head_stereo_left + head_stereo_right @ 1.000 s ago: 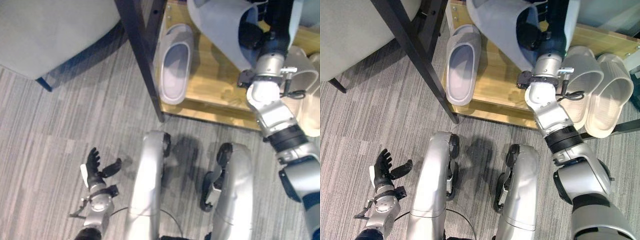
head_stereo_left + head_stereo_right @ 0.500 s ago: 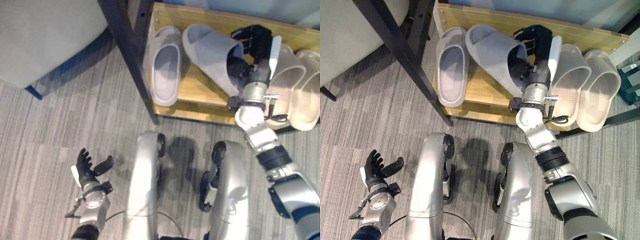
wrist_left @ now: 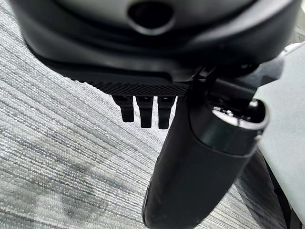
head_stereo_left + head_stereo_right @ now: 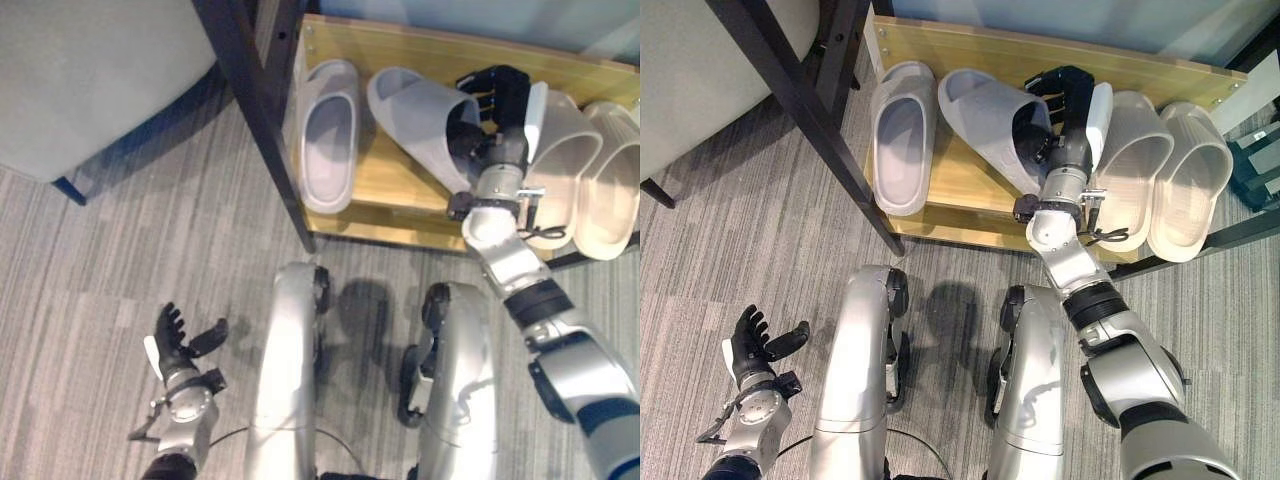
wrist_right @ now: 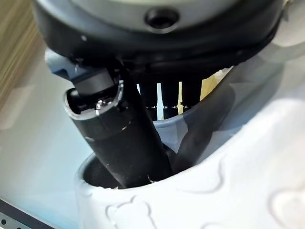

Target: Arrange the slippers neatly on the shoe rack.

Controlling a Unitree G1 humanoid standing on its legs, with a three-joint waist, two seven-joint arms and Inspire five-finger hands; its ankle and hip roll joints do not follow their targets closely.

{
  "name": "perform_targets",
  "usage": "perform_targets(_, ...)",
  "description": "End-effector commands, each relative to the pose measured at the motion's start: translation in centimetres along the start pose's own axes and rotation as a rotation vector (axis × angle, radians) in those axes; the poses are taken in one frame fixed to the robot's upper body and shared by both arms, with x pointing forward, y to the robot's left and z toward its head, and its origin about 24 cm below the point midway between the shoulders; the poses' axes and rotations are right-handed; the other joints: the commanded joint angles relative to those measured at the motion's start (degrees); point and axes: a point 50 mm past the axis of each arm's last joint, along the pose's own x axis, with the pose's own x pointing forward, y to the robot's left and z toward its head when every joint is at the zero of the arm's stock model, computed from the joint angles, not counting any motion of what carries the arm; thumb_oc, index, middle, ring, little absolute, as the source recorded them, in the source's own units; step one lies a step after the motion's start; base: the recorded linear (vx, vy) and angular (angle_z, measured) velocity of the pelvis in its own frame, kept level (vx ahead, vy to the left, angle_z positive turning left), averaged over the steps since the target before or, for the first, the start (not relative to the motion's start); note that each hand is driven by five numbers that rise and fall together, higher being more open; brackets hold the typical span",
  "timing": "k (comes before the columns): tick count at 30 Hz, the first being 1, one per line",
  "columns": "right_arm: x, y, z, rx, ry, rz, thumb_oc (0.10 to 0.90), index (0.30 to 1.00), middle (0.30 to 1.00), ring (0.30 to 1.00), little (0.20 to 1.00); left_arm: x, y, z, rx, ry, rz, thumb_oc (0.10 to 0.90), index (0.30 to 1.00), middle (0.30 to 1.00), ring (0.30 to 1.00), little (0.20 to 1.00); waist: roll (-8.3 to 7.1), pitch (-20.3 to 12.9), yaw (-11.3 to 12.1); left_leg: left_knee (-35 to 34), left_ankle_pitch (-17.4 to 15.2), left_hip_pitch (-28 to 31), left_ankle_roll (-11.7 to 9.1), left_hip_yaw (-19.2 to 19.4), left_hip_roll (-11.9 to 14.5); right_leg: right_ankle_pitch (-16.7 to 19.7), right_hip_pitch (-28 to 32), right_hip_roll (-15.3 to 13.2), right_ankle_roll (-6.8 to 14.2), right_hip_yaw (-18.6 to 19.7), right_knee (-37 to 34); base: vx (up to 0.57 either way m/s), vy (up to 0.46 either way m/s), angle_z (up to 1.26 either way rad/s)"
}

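My right hand (image 4: 1072, 95) grips a grey slipper (image 4: 985, 115) on the wooden shoe rack (image 4: 970, 195); left hand (image 4: 755, 345) hangs open over striped grey carpet (image 4: 730, 250)

Grey striped carpet (image 4: 730, 250) underfoot; dark frame leg (image 4: 800, 110) crossing it; pale seat (image 4: 90, 70), perhaps chair, upper left.

I am in what looks like a home entryway or living room. Under my open left hand (image 4: 180, 345) lies grey striped carpet (image 4: 100, 270). Ahead of my right hand (image 4: 1068, 100) stands a low wooden shoe rack (image 4: 970, 45), with grey slippers (image 4: 902, 135) to the left of my fingers and beige slippers (image 4: 1185, 195) to their right. Further left, dark furniture legs (image 4: 255, 110) rise beside a pale upholstered seat (image 4: 90, 70).
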Motion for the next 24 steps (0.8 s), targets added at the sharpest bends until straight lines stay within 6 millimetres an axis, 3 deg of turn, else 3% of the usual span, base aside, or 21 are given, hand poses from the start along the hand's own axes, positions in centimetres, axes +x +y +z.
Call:
perform_targets(1,3.3,0.1,9.0,0.215,-0.277,-0.063,0.8,0.9,0.9,0.9,0.9,0.4,1.3,1.4,0.04,-0.108,0.023,0.8,0.9,0.9,0.9,0.9,0.28,-1.68,2.7,-1.32,-1.86,-0.26,2.82,-6.18,-4.77,7.87,-2.63,-0.58,-5.61,3.54,-4.72,0.0,0.0,0.0)
perform_targets(13,3.0,-0.7,8.3,0.19,-0.275,-0.073,0.8,0.9,0.9,0.9,0.9,0.5,0.9,1.4,0.054,-0.105,0.018,0.8,0.9,0.9,0.9,0.9,-0.07,-1.68,1.96,-2.59,-1.73,-0.26,2.67,-5.75,-5.41,8.19,-2.61,0.07,-5.85,4.73,-4.79,0.0,0.0,0.0)
perform_targets(24,1.2,-3.5,6.6,0.173,-0.292,-0.109,0.8,0.9,0.9,0.9,0.9,-0.1,1.4,0.6,0.141,-0.102,0.004,0.8,0.9,0.9,0.9,0.9,0.02,-1.68,0.62,-3.12,-1.47,-0.26,2.54,-4.95,-5.49,8.28,-2.62,0.29,-5.86,5.65,-4.58,0.0,0.0,0.0)
